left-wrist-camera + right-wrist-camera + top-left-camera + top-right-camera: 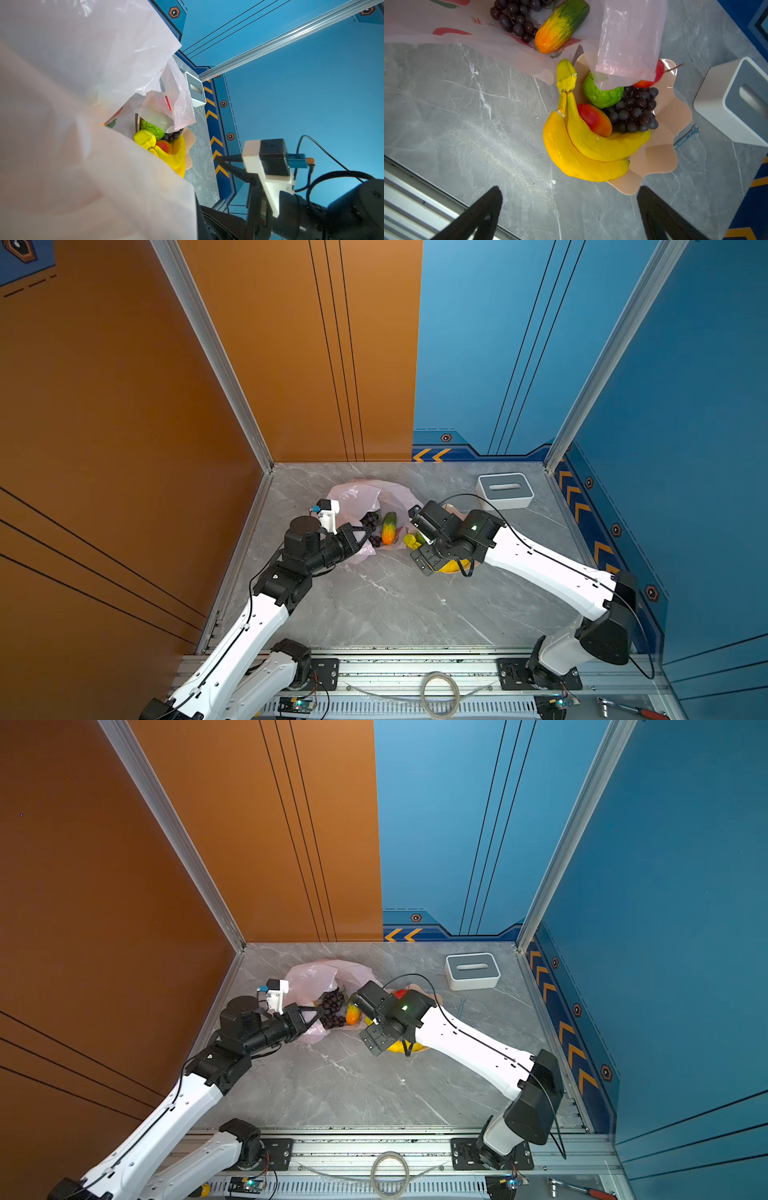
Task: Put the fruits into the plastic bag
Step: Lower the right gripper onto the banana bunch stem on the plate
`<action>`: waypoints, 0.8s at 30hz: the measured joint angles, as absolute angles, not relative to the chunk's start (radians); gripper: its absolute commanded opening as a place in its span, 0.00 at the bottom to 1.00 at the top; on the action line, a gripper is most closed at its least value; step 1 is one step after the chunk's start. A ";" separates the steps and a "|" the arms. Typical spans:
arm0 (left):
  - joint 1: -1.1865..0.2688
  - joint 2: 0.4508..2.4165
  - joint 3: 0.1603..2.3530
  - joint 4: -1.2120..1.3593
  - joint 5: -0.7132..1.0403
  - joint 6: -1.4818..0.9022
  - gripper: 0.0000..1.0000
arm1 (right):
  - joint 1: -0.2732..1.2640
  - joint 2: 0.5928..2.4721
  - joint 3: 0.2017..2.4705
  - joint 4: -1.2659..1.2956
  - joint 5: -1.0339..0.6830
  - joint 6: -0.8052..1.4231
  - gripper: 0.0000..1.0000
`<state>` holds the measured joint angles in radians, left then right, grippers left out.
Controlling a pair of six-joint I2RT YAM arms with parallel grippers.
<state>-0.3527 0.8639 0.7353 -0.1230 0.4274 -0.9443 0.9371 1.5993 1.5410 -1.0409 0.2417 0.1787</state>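
Right wrist view: right claw [570, 189] spread wide, empty, over bananas [581, 145] in bowl [660, 158]. In both top views, bowl just right of table's [395, 605] centre. Bag [361, 493] at 11 o'clock, left claw [321, 1011] pinched shut on near rim. One grape bunch [332, 1004] and oblong fruit [389, 528] inside bag mouth.

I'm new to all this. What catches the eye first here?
A bright yellow banana bunch spills over a peach bowl right of centre, under the open right end effector. Beside it, purple grapes and a green-orange fruit lie in the mouth of a pink plastic bag.
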 measured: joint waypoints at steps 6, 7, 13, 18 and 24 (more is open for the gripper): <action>-0.351 0.864 0.735 -0.123 0.427 -0.944 0.00 | 0.950 1.712 1.599 -1.048 0.277 0.147 1.00; -0.349 0.864 0.735 -0.123 0.427 -0.944 0.00 | 0.951 1.729 1.607 -1.048 0.284 0.144 1.00; -0.339 0.864 0.735 -0.123 0.427 -0.944 0.00 | 0.951 1.840 1.644 -1.048 0.321 0.122 1.00; -0.332 0.863 0.735 -0.123 0.428 -0.944 0.00 | 0.948 1.905 1.651 -1.048 0.342 0.107 0.98; -0.317 0.849 0.735 -0.124 0.428 -0.944 0.00 | 0.926 1.919 1.651 -1.048 0.370 0.101 0.92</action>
<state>-0.3168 0.8494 0.7345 -0.1242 0.4278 -0.9443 0.9264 1.9190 1.6508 -1.0481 0.3702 0.1009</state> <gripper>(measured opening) 0.045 0.936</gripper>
